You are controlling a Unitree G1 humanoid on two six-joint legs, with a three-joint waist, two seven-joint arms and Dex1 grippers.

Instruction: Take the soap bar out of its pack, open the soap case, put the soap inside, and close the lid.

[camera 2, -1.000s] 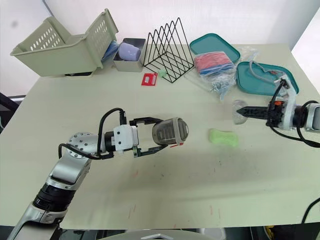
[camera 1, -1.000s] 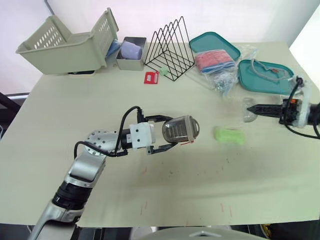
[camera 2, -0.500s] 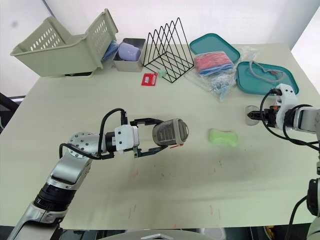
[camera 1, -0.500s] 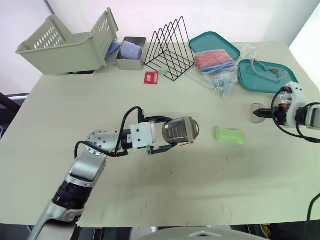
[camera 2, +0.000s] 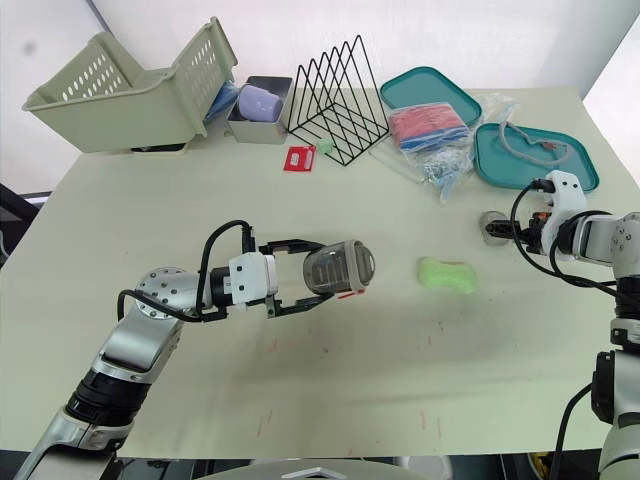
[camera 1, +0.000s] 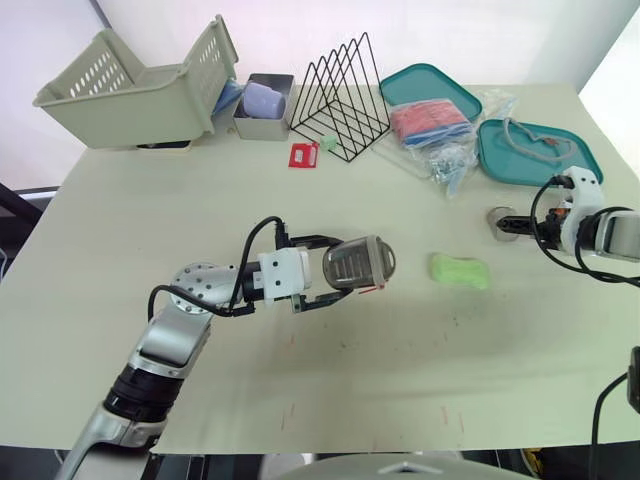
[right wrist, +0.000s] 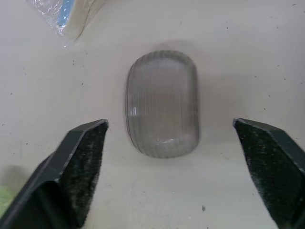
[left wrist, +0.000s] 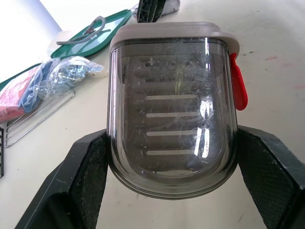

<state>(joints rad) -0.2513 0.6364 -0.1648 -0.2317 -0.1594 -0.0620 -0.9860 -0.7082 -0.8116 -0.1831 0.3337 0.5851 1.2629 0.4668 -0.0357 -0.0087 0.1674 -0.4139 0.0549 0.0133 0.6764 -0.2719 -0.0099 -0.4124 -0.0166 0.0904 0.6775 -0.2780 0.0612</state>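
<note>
In the head view, your left gripper (camera 1: 352, 268) sits over the middle of the worktop (camera 1: 150, 210). Its fingers are clamped on the smoky soap case (camera 1: 360, 262), one on each side. The case lies on its side with its lid end pointing towards the green soap bar (camera 1: 460, 271). The soap lies bare on the worktop, near the case but apart from it. Further to your right, your right gripper (camera 1: 506, 222) is low by a clear ribbed shell (camera 1: 495, 213), just in front of a teal tray (camera 1: 535, 160) that holds a grey cord. Along the far edge stand a beige basket (camera 1: 130, 85), a small grey bin (camera 1: 262, 108), a black wire rack (camera 1: 340, 95), and a second teal tray (camera 1: 430, 85) with a bag of red cloth (camera 1: 430, 120) beside it.

In the left wrist view, both black fingers (left wrist: 81, 176) press the sides of the case. Its lid is shut, and a red latch (left wrist: 239, 88) shows on one edge. You can see a slotted drain plate through the dark plastic.

In the right wrist view, your fingers (right wrist: 78, 162) are spread wide and hold nothing. The ribbed shell lies flat on the worktop between them and touches neither. A clear plastic bag (right wrist: 66, 14) lies just beyond it.
</note>
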